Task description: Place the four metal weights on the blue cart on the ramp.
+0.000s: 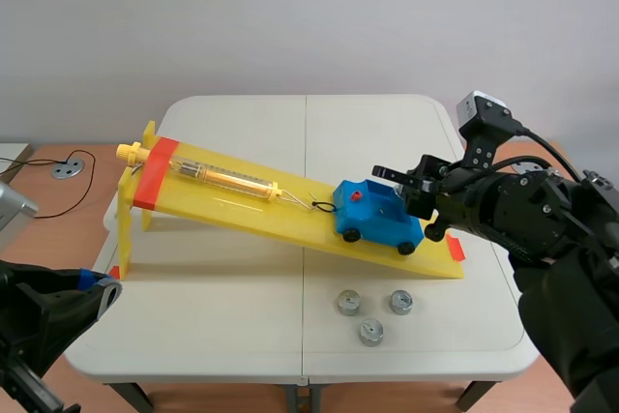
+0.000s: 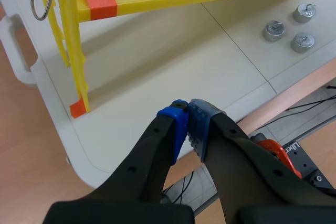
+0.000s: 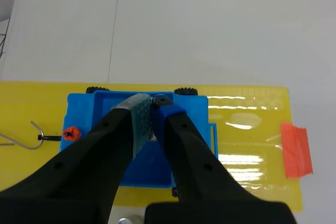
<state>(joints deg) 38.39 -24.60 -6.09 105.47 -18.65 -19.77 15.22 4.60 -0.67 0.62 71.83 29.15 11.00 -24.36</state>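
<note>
left tool (image 2: 187, 109) closed on nothing, at the table (image 1: 213, 326) near-left corner | three metal weights (image 1: 370, 333) on the table before the yellow ramp (image 1: 242, 208) | blue cart (image 1: 377, 215) at the ramp's low end | right tool (image 3: 152, 100) over the cart's bed, pinching the fourth weight (image 3: 153, 136), only a grey sliver seen | spring scale (image 1: 227, 178) higher up the ramp

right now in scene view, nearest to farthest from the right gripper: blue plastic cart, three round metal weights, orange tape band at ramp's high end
1. blue plastic cart, under the right gripper
2. round metal weights, on the table
3. orange tape band, far left
</note>
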